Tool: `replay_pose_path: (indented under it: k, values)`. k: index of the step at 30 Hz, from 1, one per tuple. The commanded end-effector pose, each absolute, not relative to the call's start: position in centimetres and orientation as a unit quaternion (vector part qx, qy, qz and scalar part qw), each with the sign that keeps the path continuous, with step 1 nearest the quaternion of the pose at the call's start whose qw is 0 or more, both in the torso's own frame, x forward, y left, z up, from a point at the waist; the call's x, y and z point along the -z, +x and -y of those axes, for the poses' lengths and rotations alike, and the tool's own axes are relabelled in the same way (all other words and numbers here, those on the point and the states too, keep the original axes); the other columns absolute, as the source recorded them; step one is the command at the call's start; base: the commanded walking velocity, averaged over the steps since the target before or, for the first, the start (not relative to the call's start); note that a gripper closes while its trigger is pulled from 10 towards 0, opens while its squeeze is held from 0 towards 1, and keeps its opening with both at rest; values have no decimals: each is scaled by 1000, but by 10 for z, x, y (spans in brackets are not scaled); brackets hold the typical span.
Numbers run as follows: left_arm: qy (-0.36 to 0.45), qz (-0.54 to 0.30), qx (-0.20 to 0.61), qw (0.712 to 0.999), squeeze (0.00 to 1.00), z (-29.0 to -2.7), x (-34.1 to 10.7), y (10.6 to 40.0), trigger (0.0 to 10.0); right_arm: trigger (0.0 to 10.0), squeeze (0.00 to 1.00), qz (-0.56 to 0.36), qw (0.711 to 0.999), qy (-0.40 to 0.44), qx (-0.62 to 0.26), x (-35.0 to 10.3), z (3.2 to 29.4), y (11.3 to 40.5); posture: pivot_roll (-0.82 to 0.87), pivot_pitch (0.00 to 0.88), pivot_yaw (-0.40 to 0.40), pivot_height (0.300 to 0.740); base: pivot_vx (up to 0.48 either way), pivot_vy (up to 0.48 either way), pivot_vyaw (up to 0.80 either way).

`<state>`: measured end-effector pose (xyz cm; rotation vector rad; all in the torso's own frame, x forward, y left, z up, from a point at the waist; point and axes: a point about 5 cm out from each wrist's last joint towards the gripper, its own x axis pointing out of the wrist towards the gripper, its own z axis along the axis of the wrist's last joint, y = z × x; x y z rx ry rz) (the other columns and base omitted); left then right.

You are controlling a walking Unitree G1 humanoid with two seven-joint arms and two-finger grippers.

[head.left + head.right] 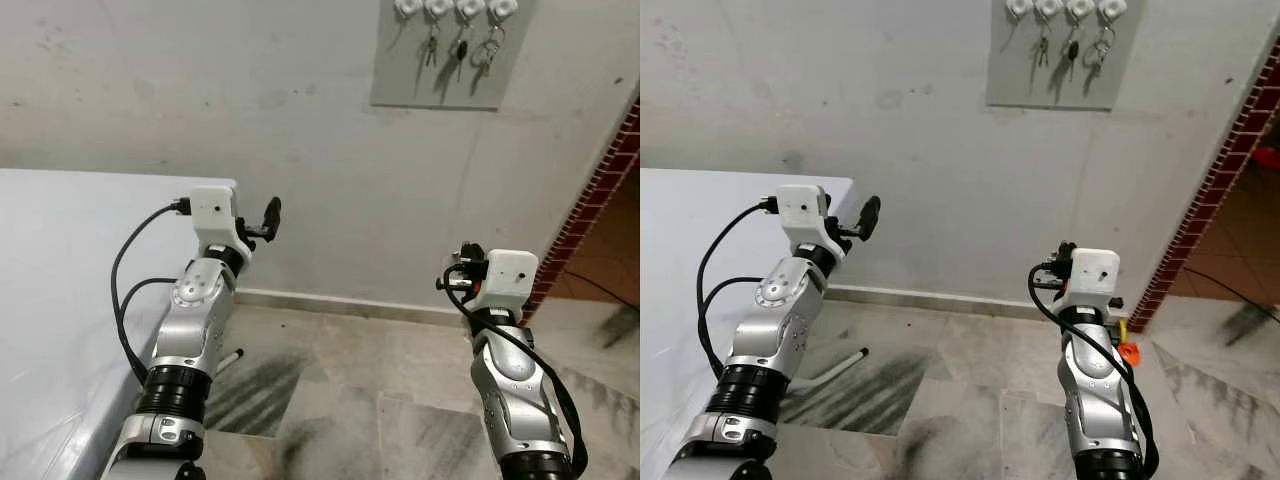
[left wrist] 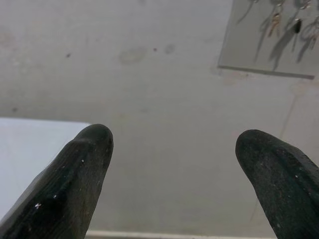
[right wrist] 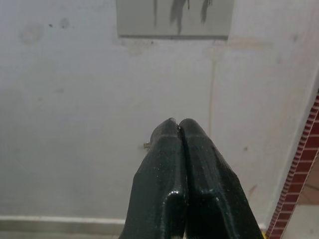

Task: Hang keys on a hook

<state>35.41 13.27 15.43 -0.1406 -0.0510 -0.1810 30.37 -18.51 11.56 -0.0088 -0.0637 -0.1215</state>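
Observation:
A grey board hangs high on the wall with a row of white hooks along its top. Key bunches dangle from three of them. The leftmost hook looks bare, with just a shadow under it. My left gripper is raised beside the table corner, well below and left of the board, open with nothing between its fingers. My right gripper points at the wall under the board. It is shut, and I see a small metal thing held between its fingers.
A white table fills the left side up to the wall. At the right, a red-tiled door edge leads to another room. A small orange object lies near its foot. The floor is marble with dark streaks.

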Motion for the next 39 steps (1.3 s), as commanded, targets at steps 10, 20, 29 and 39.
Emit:
replay_pose_path:
  k: [10,20,29,39]
  values:
    - [-72,10,74,995,0,-144,-147,349,10000,10000,0,39,998,-8,50,-124,179,310,-74,15,26,740,78,0,0]
    - [-68,11,76,995,0,-144,-148,349,10000,10000,0,37,998,-7,40,-123,175,309,-76,5,21,740,277,0,0]
    - [-67,8,81,994,0,-141,-147,349,10000,10000,0,36,999,-8,38,-122,176,308,-82,0,22,740,282,0,0]
    - [-46,14,90,995,0,-138,-148,349,10000,10000,0,35,999,-6,34,-122,175,307,-83,1,24,740,202,0,0]
